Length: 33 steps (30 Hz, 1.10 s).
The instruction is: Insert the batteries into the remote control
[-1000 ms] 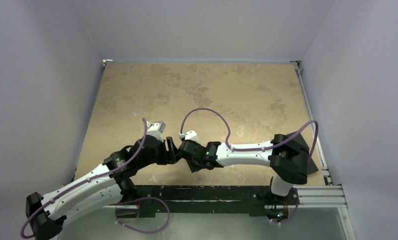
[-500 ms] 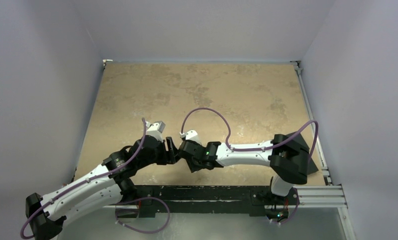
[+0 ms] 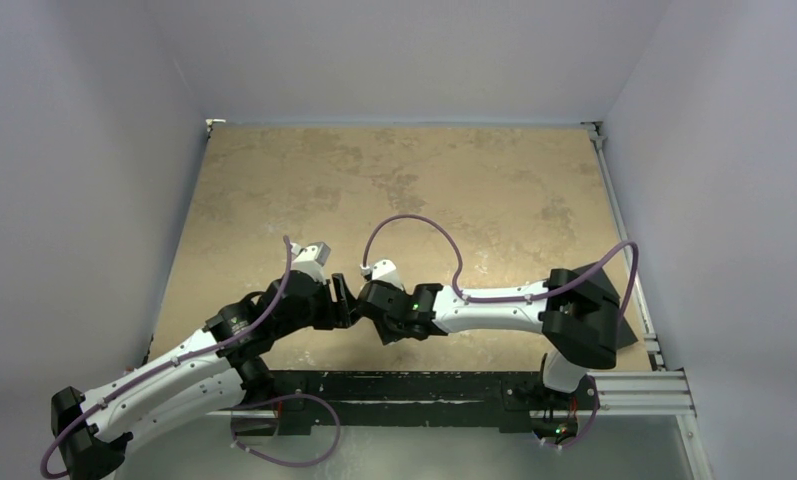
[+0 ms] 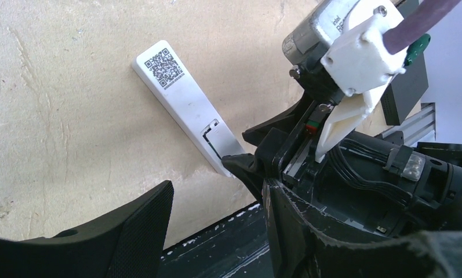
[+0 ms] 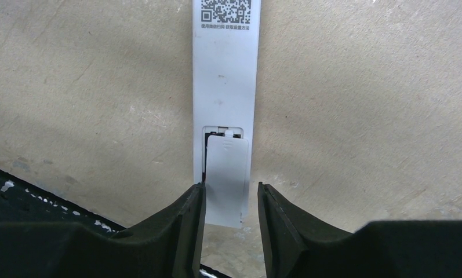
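Right wrist view: the right gripper (image 5: 228, 202) is part open around the near end of the remote control (image 5: 225, 75), lying face-down on the table (image 5: 101, 87) with its battery cover (image 5: 227, 174) partly off, while the left gripper (image 4: 217, 231) gapes empty; no batteries visible, so loading likely remains.

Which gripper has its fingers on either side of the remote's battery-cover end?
The right gripper: its fingers flank the cover end of the remote control, though they don't pinch it. The left gripper hangs open nearby, holding nothing.
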Motion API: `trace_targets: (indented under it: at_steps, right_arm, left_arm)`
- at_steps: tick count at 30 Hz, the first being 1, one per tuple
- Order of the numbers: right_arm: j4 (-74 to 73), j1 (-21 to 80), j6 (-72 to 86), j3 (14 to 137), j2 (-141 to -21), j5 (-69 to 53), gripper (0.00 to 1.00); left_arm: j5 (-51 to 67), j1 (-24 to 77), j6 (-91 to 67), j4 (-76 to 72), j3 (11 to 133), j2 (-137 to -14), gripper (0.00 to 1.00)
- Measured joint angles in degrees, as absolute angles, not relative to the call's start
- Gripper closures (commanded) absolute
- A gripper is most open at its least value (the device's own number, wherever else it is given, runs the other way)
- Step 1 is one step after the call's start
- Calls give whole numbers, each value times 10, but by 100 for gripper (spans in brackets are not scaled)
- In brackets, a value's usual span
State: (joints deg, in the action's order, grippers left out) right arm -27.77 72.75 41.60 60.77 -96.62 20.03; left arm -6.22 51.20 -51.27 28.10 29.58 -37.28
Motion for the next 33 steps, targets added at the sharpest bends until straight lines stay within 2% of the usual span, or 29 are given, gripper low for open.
trace_targets:
  at_steps: [10, 14, 18, 28, 33]
  right_arm:
    - [-275, 730, 418, 608, -923, 201, 58]
    - [-274, 731, 425, 607, -907, 203, 71]
    - [-274, 731, 429, 605, -907, 205, 79]
    - [-273, 731, 429, 604, -921, 211, 89]
    - [-274, 731, 429, 604, -946, 216, 89]
  left_arm:
    - [-62, 512, -513, 279, 296, -378, 42]
    - [-62, 512, -512, 275, 296, -388, 42]
    - [-62, 512, -512, 270, 296, -395, 42]
    - [-62, 512, -513, 262, 296, -406, 42]
    - [-62, 512, -512, 262, 296, -406, 42]
